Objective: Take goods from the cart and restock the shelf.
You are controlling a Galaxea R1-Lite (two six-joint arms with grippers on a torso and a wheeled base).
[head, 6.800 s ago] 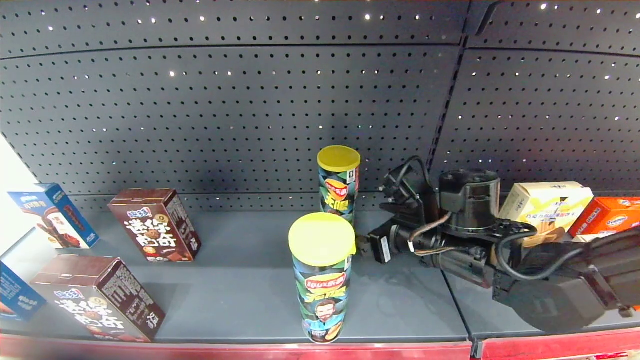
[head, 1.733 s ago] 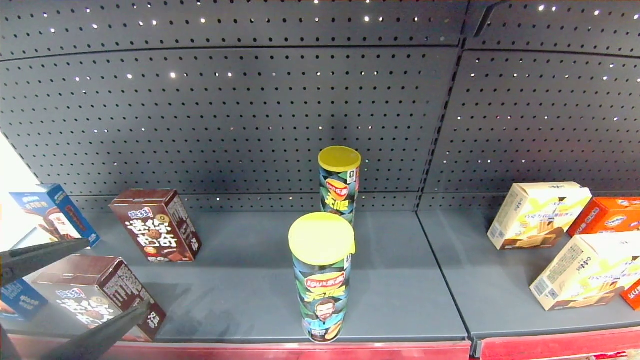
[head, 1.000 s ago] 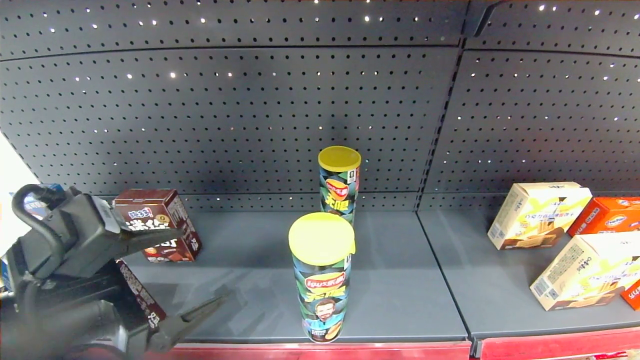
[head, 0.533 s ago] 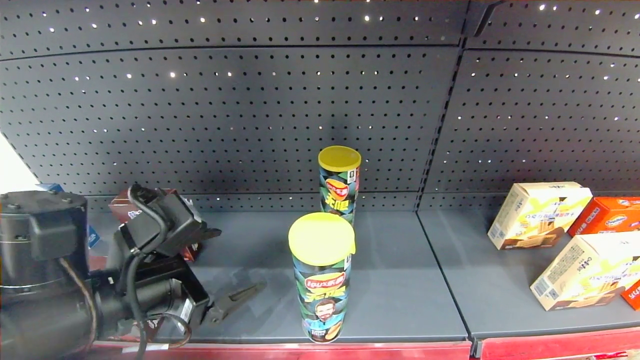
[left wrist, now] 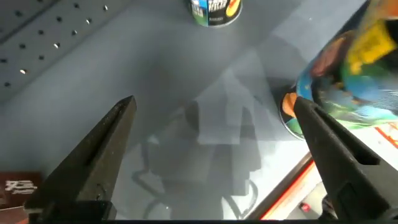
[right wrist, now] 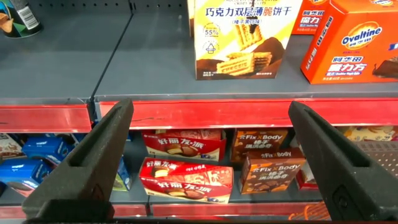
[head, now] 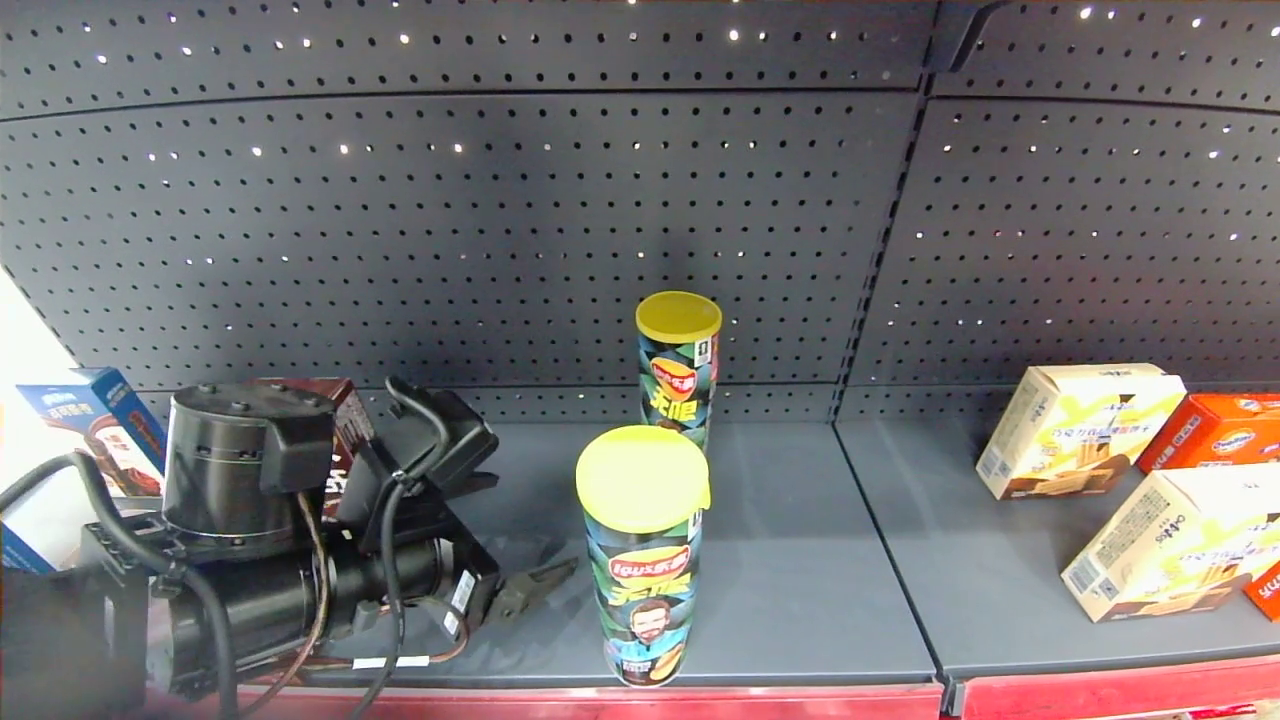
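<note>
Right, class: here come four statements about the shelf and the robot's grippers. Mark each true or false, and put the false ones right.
1. The front chip can and the rear chip can both stand upright on the shelf. True.
2. The left gripper is shut on the front chip can. False: it is open and empty, low over the shelf beside that can, on its left.
3. The right gripper is open and holds nothing. True.
4. The orange box stands to the left of the two cans. False: it is far to their right, next to a cream box.
</note>
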